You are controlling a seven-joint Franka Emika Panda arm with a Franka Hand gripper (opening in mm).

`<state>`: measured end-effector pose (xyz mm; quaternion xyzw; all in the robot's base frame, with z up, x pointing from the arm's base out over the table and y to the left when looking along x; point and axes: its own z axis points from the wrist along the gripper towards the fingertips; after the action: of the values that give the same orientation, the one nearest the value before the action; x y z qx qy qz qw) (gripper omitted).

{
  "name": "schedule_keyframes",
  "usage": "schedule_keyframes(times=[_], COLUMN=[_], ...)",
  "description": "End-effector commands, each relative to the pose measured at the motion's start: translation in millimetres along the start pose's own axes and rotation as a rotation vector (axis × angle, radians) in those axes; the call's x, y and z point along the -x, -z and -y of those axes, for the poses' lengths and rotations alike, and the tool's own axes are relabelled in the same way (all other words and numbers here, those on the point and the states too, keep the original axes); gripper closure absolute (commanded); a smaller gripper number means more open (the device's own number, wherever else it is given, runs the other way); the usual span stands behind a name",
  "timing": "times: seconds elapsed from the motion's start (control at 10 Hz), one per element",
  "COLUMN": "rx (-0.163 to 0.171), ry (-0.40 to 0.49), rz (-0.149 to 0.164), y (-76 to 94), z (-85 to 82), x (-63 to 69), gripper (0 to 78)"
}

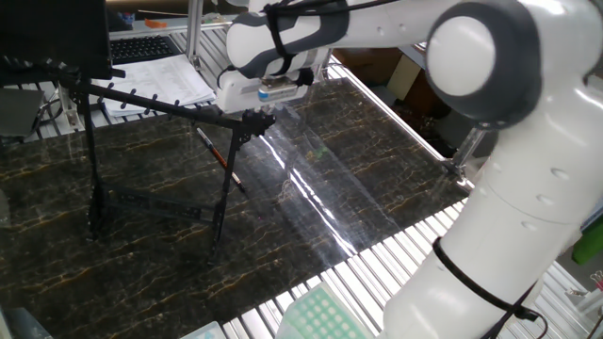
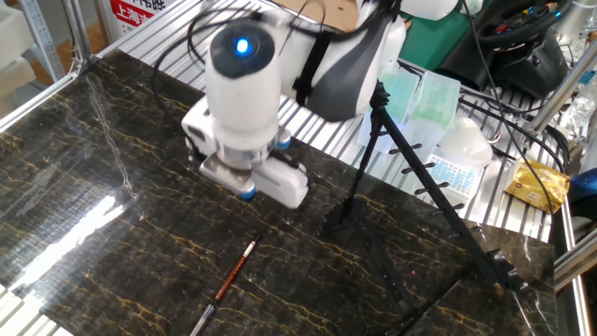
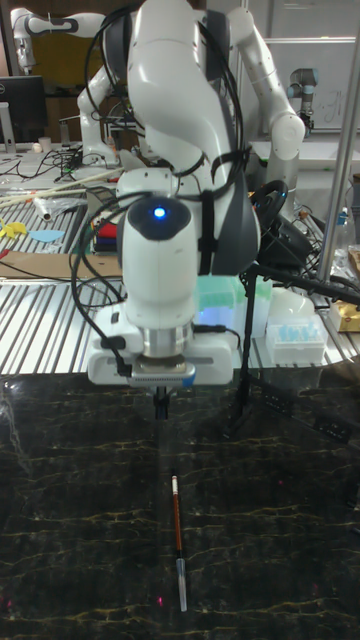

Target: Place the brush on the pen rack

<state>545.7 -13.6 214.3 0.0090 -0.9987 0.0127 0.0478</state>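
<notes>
Flat on the marble, a thin dark brush (image 3: 178, 555) with reddish midsection; fingers (image 3: 161, 404) empty, pressed together.

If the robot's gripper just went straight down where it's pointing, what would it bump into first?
Probably the bare dark table. The gripper points straight down and looks empty, and the brush lies nearer the camera, not under it. The pen rack stands off to its side.

The only writing that can be made out is on a red and white sign (image 2: 133, 13) at the top edge of the other fixed view, behind the tabletop (image 2: 84, 177). It carries Chinese characters, "上海" among them; the rest is cut off or too small.
</notes>
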Motion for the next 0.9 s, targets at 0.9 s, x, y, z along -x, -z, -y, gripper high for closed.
schedule_keyframes(times=[0.9], rx=[0.059], ry=[-0.036], rz=[0.009], y=[-55.8], z=[0.2], x=[58.4], gripper=[77.6])
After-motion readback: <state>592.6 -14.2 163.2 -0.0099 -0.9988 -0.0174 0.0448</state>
